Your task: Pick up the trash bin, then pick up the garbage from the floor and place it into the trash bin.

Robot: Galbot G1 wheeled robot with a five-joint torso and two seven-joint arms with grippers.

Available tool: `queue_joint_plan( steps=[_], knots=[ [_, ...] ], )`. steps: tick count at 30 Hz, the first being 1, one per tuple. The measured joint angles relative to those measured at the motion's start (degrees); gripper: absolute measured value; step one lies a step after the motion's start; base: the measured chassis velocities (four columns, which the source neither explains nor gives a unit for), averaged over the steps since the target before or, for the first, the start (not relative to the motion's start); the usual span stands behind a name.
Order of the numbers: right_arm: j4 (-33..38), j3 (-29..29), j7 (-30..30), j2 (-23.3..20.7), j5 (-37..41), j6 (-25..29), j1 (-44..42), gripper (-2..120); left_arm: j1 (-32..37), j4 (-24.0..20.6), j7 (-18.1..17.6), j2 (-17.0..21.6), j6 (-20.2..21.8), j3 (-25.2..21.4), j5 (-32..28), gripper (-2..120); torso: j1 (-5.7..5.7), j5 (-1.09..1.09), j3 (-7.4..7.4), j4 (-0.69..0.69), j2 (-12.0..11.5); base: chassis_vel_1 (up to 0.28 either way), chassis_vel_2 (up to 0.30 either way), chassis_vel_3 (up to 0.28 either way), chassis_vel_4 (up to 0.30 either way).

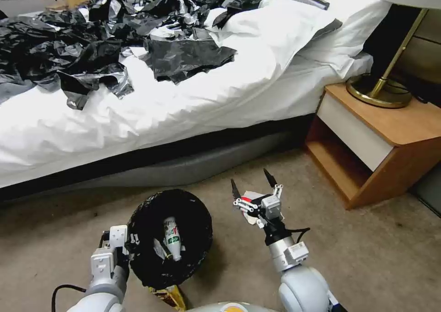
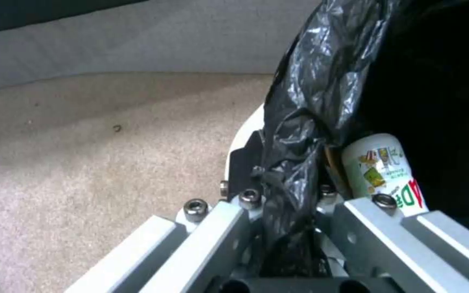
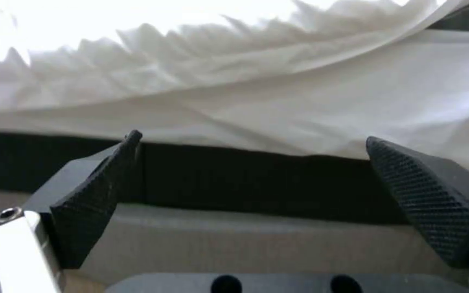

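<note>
Step in hand: bin part looks done. The left gripper (image 1: 131, 245) is clamped on the rim of the trash bin (image 1: 170, 238), fingers pinching the black bag liner (image 2: 294, 134), and the bin seems to be held just above the carpet (image 1: 390, 266) in front of the robot.

Already in the bin: a small white bottle (image 1: 172, 244) with green and red print, lying inside against the liner.

Right side: the right gripper (image 1: 252, 185) hangs beside the bin with its fingers spread wide and nothing between them, pointing toward the bed (image 1: 183, 100).

Garbage left: a red-and-white carton (image 1: 248, 203) sits on the floor right under the right gripper, partly hidden by it. A yellow wrapper (image 1: 171, 297) pokes out below the bin, near the robot's base.

Next move calls for: probably tipping the right gripper down over the carton, closing on it, then swinging across to the bin's mouth.

Around: the bed is covered with torn black plastic sheets (image 1: 69, 59); a wooden nightstand (image 1: 381, 146) with a brass lamp (image 1: 388, 80) stands to the right.

In the way: not much. The carton is well apart from the nightstand. The wrapper is the awkward one, tucked under the held bin.
</note>
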Motion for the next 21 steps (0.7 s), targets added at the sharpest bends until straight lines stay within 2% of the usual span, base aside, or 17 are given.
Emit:
queue_joint_plan(
  steps=[8,11,21],
  knots=[
    [-8.79,0.96,-3.55,-1.17,0.37,-0.99,6.84,100,0.15,0.00,0.02,-0.06,-0.05,0.02,0.21,0,0.00,0.00,0.00,0.00,0.00,0.000,0.000,0.000,0.000],
    [-16.77,-1.31,-5.40,-1.82,1.04,-1.37,12.23,100,0.38,-0.24,0.01,-0.10,-0.09,-0.22,0.33,0,0.00,0.00,0.00,0.00,0.00,0.000,0.000,0.000,0.000],
    [-30.14,-7.74,-7.85,-2.07,-0.48,-3.05,21.67,100,0.63,-0.65,-0.08,-0.37,-0.10,-0.37,0.56,0,0.00,0.00,0.00,0.01,0.00,0.000,0.000,0.000,0.000]
  ],
)
